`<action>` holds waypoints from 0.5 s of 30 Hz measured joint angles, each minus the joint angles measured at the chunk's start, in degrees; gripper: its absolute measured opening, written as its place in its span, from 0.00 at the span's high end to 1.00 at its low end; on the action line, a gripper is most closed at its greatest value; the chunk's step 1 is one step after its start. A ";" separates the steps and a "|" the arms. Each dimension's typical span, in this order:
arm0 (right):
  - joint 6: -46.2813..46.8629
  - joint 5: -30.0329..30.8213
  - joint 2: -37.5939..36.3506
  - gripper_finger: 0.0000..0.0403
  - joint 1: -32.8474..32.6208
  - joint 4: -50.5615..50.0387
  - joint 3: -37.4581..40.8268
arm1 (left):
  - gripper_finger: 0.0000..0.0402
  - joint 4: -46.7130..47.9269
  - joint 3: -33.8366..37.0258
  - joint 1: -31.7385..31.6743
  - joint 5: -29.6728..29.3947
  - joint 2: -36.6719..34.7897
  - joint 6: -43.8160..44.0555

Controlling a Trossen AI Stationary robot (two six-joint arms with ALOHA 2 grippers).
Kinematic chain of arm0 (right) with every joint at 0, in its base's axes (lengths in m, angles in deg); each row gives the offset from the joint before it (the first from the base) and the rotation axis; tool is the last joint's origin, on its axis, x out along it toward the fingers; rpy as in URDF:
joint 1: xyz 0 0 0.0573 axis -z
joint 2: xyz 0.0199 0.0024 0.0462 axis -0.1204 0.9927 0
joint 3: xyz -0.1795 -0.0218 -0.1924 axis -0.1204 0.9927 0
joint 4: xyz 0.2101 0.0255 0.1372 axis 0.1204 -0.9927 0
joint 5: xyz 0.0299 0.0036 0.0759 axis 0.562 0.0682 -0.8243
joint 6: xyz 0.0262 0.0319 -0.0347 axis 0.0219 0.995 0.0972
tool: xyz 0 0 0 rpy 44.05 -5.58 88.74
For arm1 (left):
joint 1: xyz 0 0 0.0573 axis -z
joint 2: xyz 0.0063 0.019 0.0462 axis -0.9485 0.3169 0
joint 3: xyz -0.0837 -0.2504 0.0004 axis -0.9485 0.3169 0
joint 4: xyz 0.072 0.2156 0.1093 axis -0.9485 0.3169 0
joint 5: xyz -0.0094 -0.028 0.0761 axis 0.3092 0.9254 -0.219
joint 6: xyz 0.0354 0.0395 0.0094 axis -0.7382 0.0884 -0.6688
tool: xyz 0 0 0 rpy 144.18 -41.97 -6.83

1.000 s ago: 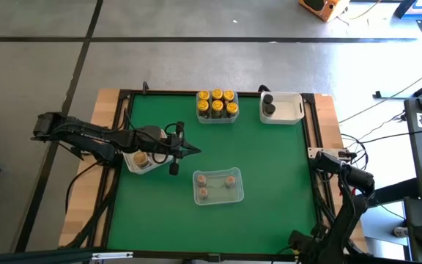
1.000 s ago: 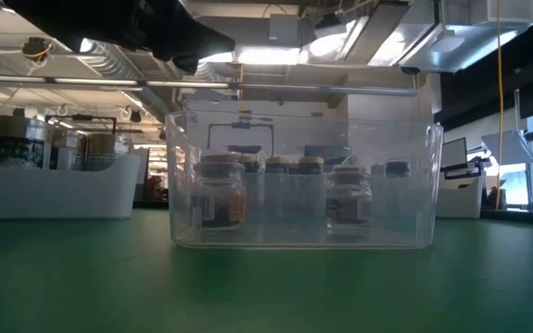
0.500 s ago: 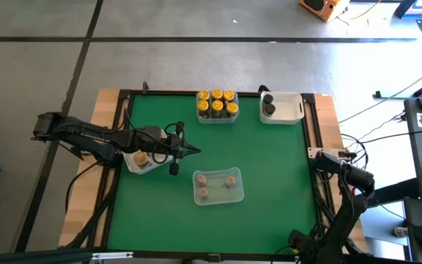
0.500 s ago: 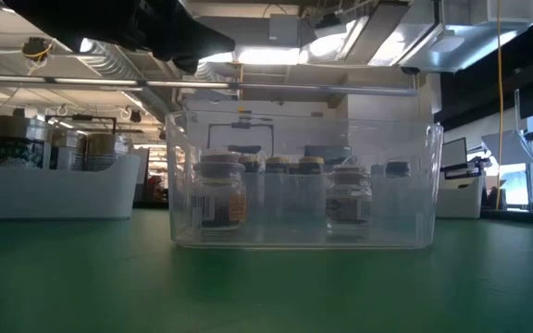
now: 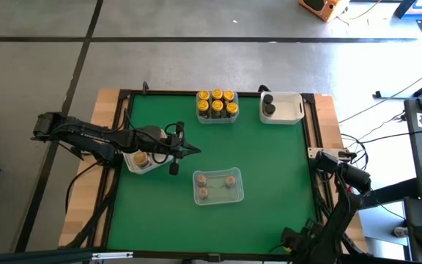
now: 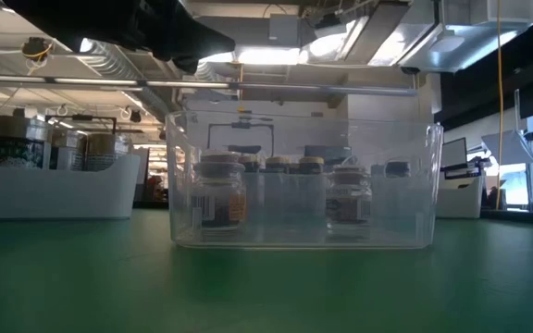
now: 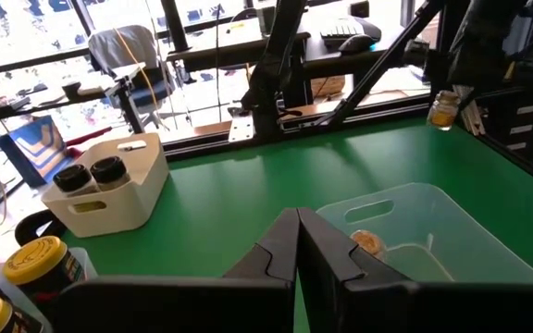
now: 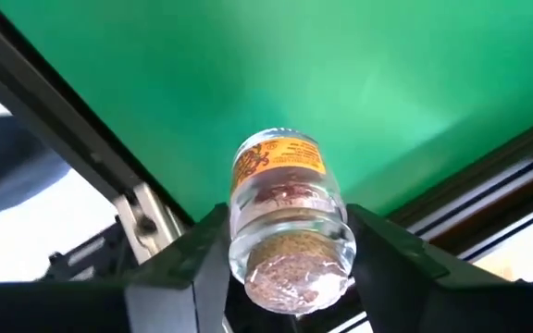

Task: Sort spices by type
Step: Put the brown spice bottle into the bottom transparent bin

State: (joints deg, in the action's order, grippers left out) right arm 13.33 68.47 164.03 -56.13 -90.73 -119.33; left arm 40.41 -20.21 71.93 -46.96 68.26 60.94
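Observation:
My right gripper [image 8: 290, 264] is shut on a glass spice jar [image 8: 285, 208] with an orange label, over the mat's near right corner. My left gripper [image 7: 296, 242] is shut and empty, hovering beside a white tub [image 5: 132, 167] that holds a tan-lidded jar [image 5: 141, 158]. A clear tub [image 5: 234, 192] in the middle holds three pinkish-brown-lidded jars [image 5: 203, 179]. Several yellow-lidded jars [image 5: 217, 94] stand in a clear tub at the far edge. Two dark-lidded jars [image 5: 268, 99] stand in a white tub [image 5: 291, 110]. My right gripper pinches the jar's glass body [image 8: 248, 231] between its two fingers [image 8: 197, 254], one on each side. The jar is lifted clear, and its pinkish-brown end [image 8: 290, 277] points toward the wrist camera. How far back between the fingers it reaches does not show.
The green mat [image 5: 269, 161] is open between the tubs. A dark frame rail [image 5: 312, 139] and wooden edges border the table. In the low view the middle clear tub [image 6: 303, 180] fills the centre, with the white tub [image 6: 54, 190] to its left.

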 joint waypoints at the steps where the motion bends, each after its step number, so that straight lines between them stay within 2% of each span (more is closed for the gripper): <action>1: -0.78 0.95 0.00 0.54 0.69 -1.04 -0.89 | 0.99 0.00 0.02 0.00 0.00 0.00 0.00; 6: -6.50 7.22 -0.04 0.53 5.08 -5.37 -5.96 | 0.99 0.00 0.01 0.00 0.00 0.00 0.11; 15: -20.44 23.26 -0.17 0.54 14.40 -7.82 -14.48 | 0.99 0.48 0.00 0.00 0.00 0.00 -0.02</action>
State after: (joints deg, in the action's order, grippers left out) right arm -7.11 91.73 163.85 -41.73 -98.55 -133.80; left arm 40.90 -20.21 71.93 -46.96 68.26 60.91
